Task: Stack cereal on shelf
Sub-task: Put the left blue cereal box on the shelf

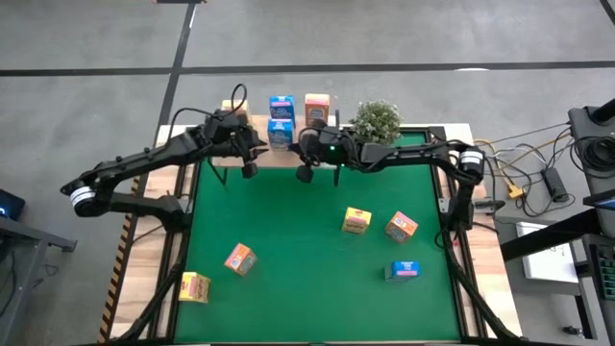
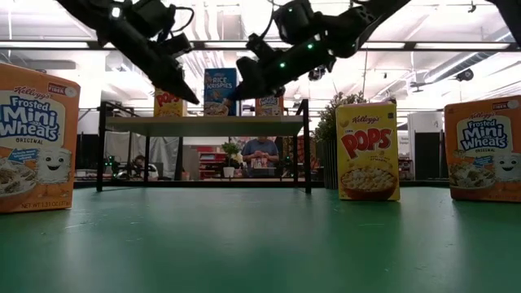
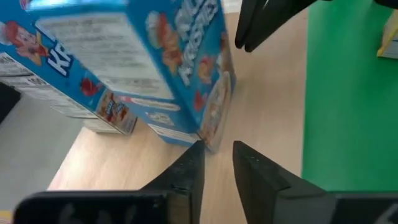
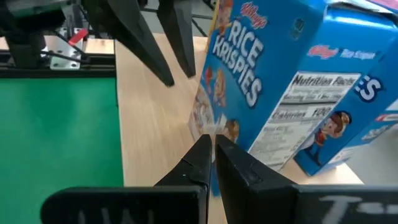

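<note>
Upright on the low light-wood shelf [image 1: 259, 154], a blue Rice Krispies cardboard box [image 1: 281, 108] stands in front of a second blue box [image 1: 280, 133], with both grippers close against it. The right gripper [image 4: 213, 144], fingers pressed together, holds nothing, close beside the upright box; the left gripper [image 3: 216, 155], fingers narrowly parted, hovers just beside the same box without gripping it. An orange-red box [image 1: 317, 108] also stands on the shelf beside the blue pair, near a small green potted plant [image 1: 375, 120]. Five boxes lie on the green table mat [image 1: 288, 269], well apart from the shelf: two yellow [image 1: 356, 220] [image 1: 195, 286], two orange-red [image 1: 401, 227] [image 1: 240, 259], one blue [image 1: 405, 270]. Judging by this, stacking is well under way, about half the boxes remaining.
</note>
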`<state>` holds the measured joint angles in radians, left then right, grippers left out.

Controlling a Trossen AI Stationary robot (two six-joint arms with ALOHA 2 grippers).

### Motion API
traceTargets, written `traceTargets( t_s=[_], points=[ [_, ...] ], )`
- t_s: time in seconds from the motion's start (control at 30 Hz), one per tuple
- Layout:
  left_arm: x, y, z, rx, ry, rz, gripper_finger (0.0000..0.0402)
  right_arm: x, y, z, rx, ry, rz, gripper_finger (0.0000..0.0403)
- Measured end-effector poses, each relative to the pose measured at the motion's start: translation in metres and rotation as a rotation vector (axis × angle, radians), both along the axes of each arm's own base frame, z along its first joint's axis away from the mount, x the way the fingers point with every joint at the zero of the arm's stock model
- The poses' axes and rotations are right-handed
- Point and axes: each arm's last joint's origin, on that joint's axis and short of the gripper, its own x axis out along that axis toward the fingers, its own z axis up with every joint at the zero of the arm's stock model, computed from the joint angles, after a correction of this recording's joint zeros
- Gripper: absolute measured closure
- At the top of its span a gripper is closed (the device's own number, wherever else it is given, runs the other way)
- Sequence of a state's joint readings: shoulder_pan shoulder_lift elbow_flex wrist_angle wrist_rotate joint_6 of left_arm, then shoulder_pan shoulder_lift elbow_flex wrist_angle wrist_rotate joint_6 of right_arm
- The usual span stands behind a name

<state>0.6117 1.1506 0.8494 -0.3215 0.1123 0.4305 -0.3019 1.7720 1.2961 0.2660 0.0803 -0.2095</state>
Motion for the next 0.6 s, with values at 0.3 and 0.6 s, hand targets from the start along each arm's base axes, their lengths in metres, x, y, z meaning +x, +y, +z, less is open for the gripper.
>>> traceTargets(
  t_s=[0.3,0.6],
  points=[
    [0.009,0.008,-0.007,0.021,0.004,0.021,0.0364,0.003,-0.004,-0.002,0.003,0.012,-0.01,0.0391],
    [0.013,0.011,-0.01,0.017,0.005,0.023,0.0364,0.002,-0.007,-0.003,-0.004,0.028,-0.045,0.0391]
  ],
)
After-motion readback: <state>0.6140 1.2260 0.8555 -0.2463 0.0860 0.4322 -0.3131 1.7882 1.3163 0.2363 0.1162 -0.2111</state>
